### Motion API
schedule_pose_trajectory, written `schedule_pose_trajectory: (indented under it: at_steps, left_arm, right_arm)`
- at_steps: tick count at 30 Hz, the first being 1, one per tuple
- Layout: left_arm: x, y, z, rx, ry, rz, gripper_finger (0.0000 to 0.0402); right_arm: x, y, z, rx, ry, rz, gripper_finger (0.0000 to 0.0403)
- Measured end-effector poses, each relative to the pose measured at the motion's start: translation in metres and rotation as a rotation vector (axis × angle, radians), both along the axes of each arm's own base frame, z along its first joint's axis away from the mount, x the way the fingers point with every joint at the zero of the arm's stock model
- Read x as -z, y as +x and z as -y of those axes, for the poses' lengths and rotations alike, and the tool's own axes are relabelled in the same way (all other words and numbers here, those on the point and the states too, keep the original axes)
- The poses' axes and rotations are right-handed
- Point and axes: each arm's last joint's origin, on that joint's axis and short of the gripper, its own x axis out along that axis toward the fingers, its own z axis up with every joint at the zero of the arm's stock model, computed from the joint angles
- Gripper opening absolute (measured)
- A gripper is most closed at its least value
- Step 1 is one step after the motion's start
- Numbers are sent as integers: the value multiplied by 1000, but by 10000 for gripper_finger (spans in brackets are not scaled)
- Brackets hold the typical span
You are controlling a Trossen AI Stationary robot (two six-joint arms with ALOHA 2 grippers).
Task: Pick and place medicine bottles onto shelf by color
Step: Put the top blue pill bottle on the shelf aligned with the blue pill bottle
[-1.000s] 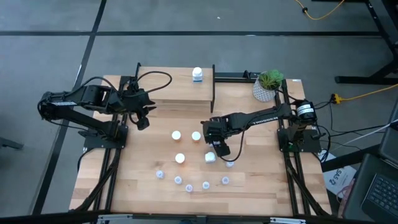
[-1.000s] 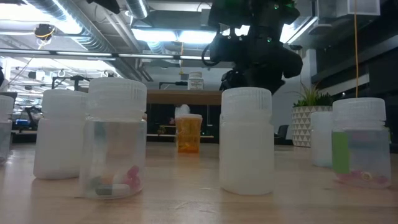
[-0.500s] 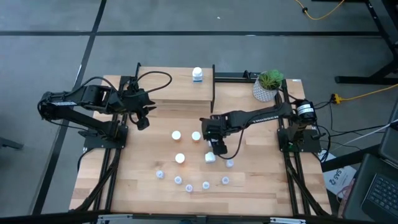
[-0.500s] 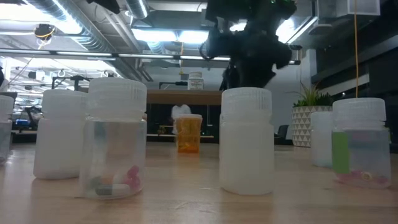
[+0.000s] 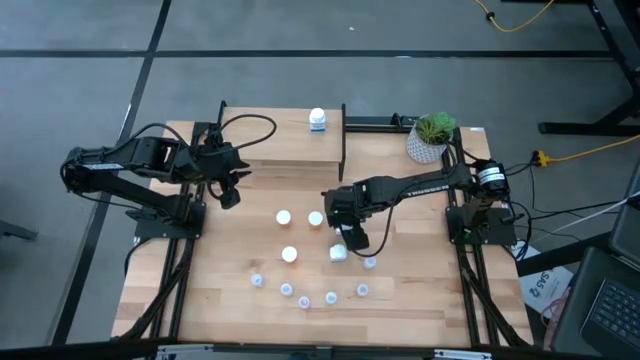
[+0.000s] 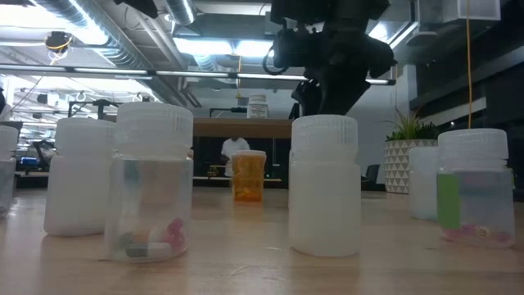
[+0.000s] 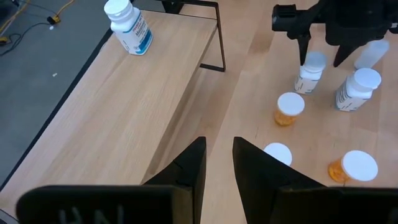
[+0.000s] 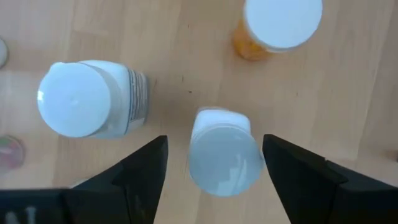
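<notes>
White-capped, the bottle (image 8: 224, 157) stands upright between the spread fingers of the right gripper (image 8: 214, 163), near the middle of the table (image 5: 220, 290), with another white bottle (image 8: 87, 99) just beside it and an orange bottle (image 8: 277, 28) near. To grip well, I judge the gripper should drop straight down, keep the cap centred and close below the cap without nudging the neighbour. The left gripper (image 7: 217, 165), fingers nearly together and empty, waits by the shelf (image 7: 118, 118), where one white bottle (image 7: 127, 28) already stands at the far end.
</notes>
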Motion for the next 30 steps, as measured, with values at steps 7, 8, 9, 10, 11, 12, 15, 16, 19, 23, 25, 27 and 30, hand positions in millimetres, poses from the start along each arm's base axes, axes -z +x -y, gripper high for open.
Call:
schedule_pose_trajectory:
  at_steps: [7, 8, 9, 10, 11, 12, 15, 16, 19, 23, 25, 27, 30]
  left_arm:
    - [0, 0, 0, 0, 0, 0, 73]
    - [0, 0, 0, 0, 0, 1, 73]
    - [0, 0, 0, 0, 0, 0, 73]
    - [0, 0, 0, 0, 0, 0, 73]
    - [0, 0, 0, 0, 1, 0, 73]
    - [0, 0, 0, 0, 1, 0, 73]
    - [0, 0, 0, 0, 1, 0, 73]
    - [0, 0, 0, 0, 1, 0, 73]
    - [0, 0, 0, -1, 1, 0, 73]
    - [0, 0, 0, -1, 1, 0, 73]
    - [0, 0, 0, -1, 1, 0, 73]
    - [0, 0, 0, -1, 1, 0, 73]
    - [0, 0, 0, -1, 1, 0, 73]
  right_arm:
    - [4, 2, 2, 24, -57, -5, 265]
    - [6, 2, 2, 35, -55, -14, 265]
    - [10, 3, 2, 46, -53, -30, 265]
    - [13, 4, 1, 56, -50, -39, 265]
    - [16, 4, 1, 67, -47, -47, 265]
    - [19, 5, 1, 73, -46, -55, 265]
    - [21, 5, 1, 94, -41, -63, 265]
    - [21, 5, 1, 95, -41, -62, 265]
    - [21, 5, 2, 100, -53, -65, 265]
    - [21, 5, 2, 108, -53, -65, 262]
    - [21, 5, 2, 119, -49, -65, 254]
    - [21, 5, 2, 123, -49, -65, 241]
    - [21, 5, 2, 123, -49, -65, 215]
